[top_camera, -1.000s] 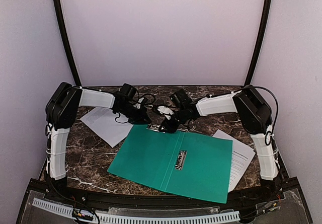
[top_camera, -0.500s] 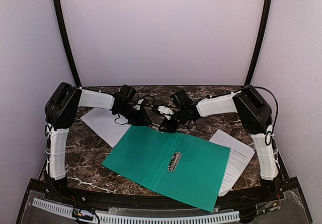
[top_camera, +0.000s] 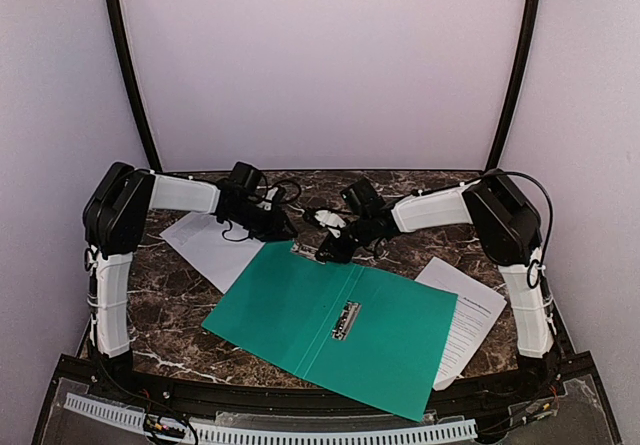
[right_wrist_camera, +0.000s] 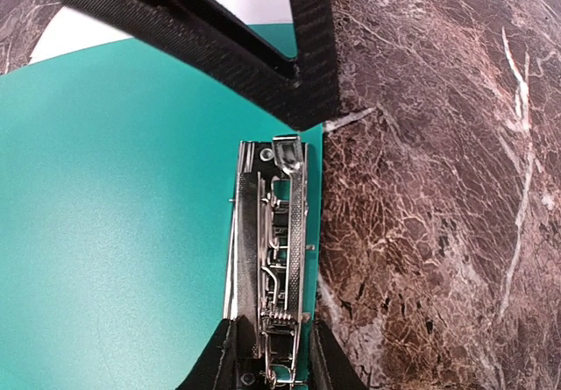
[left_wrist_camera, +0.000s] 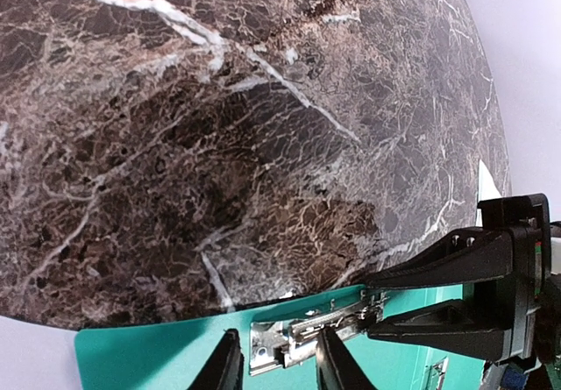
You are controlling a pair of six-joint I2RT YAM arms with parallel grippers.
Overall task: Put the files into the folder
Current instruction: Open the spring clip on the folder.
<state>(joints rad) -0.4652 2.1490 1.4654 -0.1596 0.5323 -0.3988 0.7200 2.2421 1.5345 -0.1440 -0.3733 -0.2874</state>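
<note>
The teal-green folder lies open on the marble table, with a metal clip at its spine. A second metal clip sits at its far edge. My right gripper is shut on this far clip, with one finger on each side. My left gripper stands open, and the clip's other end lies clear of its fingers. One file lies left of the folder and partly under it. The other file lies at the right, partly under the folder's right edge.
Both arms reach inward and meet at the folder's far edge, their fingers a few centimetres apart. Bare marble lies behind the folder. The table's near edge has a black rail and a white toothed strip.
The left gripper has opened, let go of the far clip and drawn back slightly left. The folder swung and slid a little left and nearer. The right gripper has tightened on the clip.
</note>
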